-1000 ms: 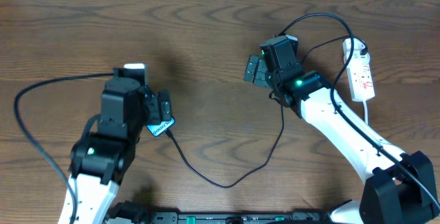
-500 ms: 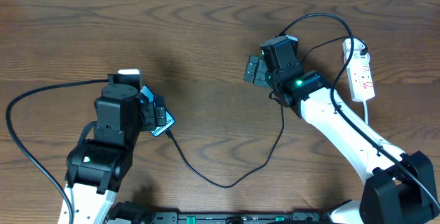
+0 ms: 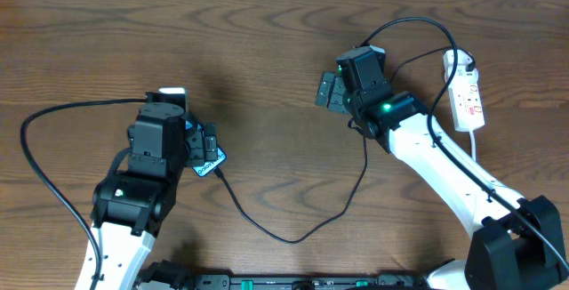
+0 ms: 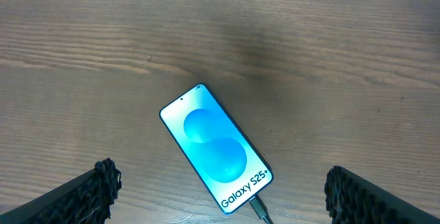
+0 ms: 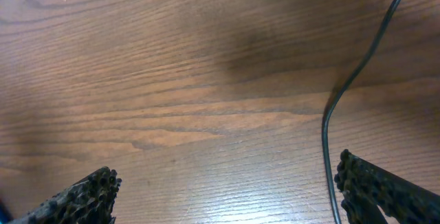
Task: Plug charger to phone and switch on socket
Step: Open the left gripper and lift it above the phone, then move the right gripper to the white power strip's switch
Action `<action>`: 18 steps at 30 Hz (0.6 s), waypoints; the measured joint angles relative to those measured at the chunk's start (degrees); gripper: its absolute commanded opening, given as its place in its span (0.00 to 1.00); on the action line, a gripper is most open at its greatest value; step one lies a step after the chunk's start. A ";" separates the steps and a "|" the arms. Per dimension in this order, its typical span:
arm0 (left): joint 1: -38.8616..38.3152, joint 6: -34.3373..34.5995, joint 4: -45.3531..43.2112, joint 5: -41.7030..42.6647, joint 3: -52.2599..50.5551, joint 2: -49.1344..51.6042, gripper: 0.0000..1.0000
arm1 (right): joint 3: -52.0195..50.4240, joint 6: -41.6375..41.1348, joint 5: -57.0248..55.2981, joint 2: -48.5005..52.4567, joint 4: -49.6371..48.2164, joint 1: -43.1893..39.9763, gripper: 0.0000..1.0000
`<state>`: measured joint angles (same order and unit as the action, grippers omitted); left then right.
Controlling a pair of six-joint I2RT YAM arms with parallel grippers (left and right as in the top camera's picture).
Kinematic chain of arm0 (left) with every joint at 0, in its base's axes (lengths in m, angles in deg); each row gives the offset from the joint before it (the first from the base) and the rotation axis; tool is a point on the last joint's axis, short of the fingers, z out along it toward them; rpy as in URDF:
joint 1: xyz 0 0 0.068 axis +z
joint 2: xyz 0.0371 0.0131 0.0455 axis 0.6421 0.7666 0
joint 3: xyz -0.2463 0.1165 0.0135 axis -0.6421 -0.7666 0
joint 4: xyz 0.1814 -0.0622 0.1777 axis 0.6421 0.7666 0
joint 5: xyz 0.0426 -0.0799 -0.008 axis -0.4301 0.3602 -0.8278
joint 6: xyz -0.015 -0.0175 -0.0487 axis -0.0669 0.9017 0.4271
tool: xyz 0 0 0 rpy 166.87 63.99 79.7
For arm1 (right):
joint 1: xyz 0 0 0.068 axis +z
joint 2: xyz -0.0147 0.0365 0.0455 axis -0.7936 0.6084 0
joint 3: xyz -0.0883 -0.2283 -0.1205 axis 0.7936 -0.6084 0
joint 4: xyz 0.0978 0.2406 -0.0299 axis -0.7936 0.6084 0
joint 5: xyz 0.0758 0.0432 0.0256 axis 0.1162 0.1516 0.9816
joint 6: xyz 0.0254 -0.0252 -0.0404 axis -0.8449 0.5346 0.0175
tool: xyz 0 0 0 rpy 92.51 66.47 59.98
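The phone (image 4: pixel 216 155) lies face up on the wooden table, its screen showing blue circles and "Galaxy S25+". The charger connector (image 4: pixel 258 209) sits in the phone's bottom edge. My left gripper (image 4: pixel 221 186) is open above the phone, one finger at each side and touching nothing. In the overhead view the left gripper (image 3: pixel 206 143) hides most of the phone (image 3: pixel 212 164). The charger cable (image 3: pixel 293 235) loops across the table toward the white socket (image 3: pixel 467 94) at the far right. My right gripper (image 3: pixel 329 90) is open and empty over bare wood.
The charger cable (image 5: pixel 331 114) runs past the right finger of the right gripper (image 5: pixel 227 189). A thick black arm cable (image 3: pixel 36 148) curves at the left. The socket's white cord (image 3: pixel 471 152) runs down beside the right arm.
My left arm shifted a little left and toward the front, then came back partway. The phone, the cable and the right arm have not moved.
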<state>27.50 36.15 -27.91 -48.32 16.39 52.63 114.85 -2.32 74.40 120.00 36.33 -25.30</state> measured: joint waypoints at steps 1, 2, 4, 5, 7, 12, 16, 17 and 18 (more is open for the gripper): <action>0.00 0.00 0.00 0.00 0.00 0.17 0.97 | 0.00 0.00 -0.02 0.00 0.00 0.00 0.99; 0.00 0.00 0.00 0.00 0.00 0.28 0.97 | 0.00 0.00 -0.02 0.00 0.00 0.00 0.99; 0.00 0.00 0.00 0.00 0.00 0.37 0.97 | 0.00 0.00 0.00 0.00 0.00 0.00 0.99; 0.00 0.00 0.00 0.00 0.00 0.37 0.97 | 0.00 0.00 -0.02 0.00 0.00 0.00 0.99; 0.00 0.00 0.00 0.00 0.00 0.37 0.97 | 0.00 0.00 0.00 0.00 0.00 0.00 0.99; 0.00 0.00 0.00 0.00 0.00 0.37 0.97 | 0.00 0.00 0.00 0.00 0.00 0.00 0.99; 0.00 0.00 0.00 0.00 0.00 0.37 0.97 | 0.00 0.00 -0.02 0.00 0.00 0.00 0.99; 0.00 0.00 0.00 0.00 0.00 0.37 0.97 | 0.02 0.02 0.00 0.00 0.00 0.00 0.99; 0.00 0.00 0.00 0.00 0.00 0.37 0.97 | 0.00 0.37 -0.02 0.00 0.00 0.00 0.99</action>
<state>27.50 36.15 -27.91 -48.32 16.39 53.00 114.85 -1.95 74.38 120.00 36.33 -25.30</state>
